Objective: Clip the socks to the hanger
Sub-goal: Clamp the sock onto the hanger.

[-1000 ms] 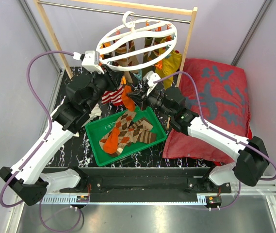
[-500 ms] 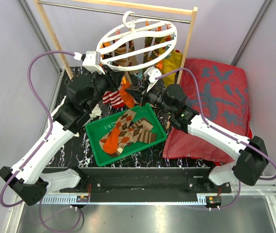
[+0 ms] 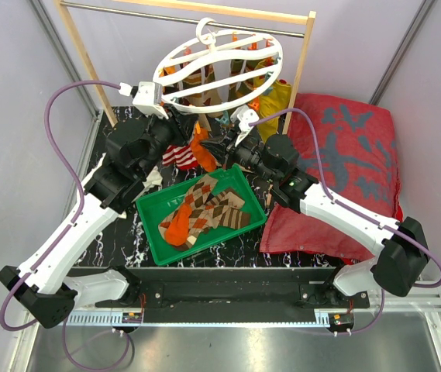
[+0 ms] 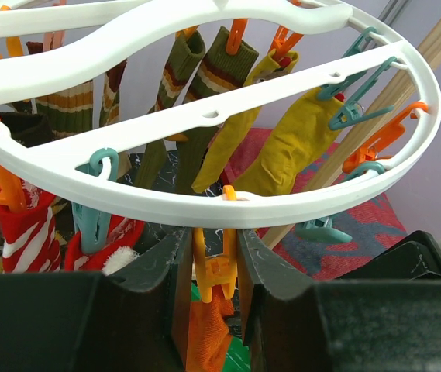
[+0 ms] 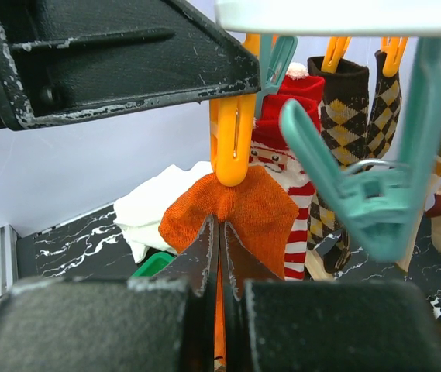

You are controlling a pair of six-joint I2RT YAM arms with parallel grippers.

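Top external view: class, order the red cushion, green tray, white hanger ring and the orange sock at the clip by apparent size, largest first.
1. red cushion, clearly largest.
2. green tray and hanger ring: these look alike, and the ring hangs nearer the camera, so they are left unranked.
3. orange sock, smallest.

White hanger (image 4: 158, 203); orange clip (image 4: 214, 267), teal clip (image 5: 375, 194); orange sock (image 5: 232, 209); red-and-white striped sock (image 4: 30, 236); brown-orange-cream argyle socks (image 3: 212, 205); green tray (image 3: 152, 225); red cushion (image 3: 344, 155), grey print.
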